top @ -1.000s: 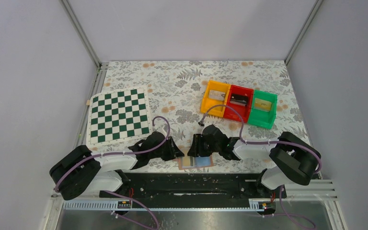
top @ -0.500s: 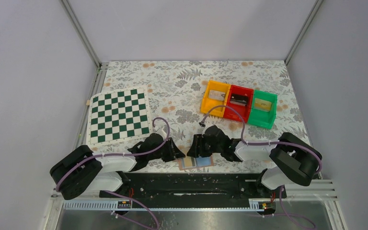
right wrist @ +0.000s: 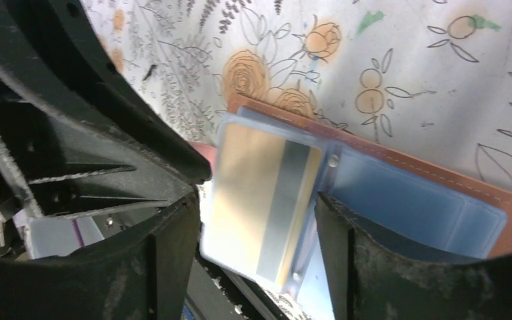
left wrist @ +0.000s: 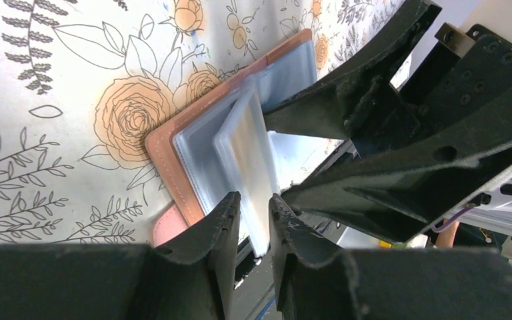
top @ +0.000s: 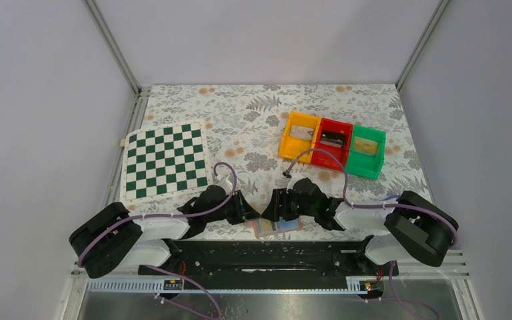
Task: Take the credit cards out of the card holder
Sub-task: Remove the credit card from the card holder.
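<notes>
Tan-brown leather folding card holder (top: pixel 277 227) lies open at near edge of floral-print table (top: pixel 253 120), between both claws. Left gripper (left wrist: pixel 253 215) clenched on its clear plastic sleeve page (left wrist: pixel 247 153), holding page upright. Right gripper (right wrist: pixel 260 260) released, jaws spread wide - yellowish grey-striped credit card (right wrist: pixel 253 193) sits between them, long axis running along jaws. Right arm nearer - likely the puller.

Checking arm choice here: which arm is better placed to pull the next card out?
Likely right. The right gripper stands open astride the yellowish card; the left gripper is occupied pinching a clear sleeve of the card holder.
</notes>
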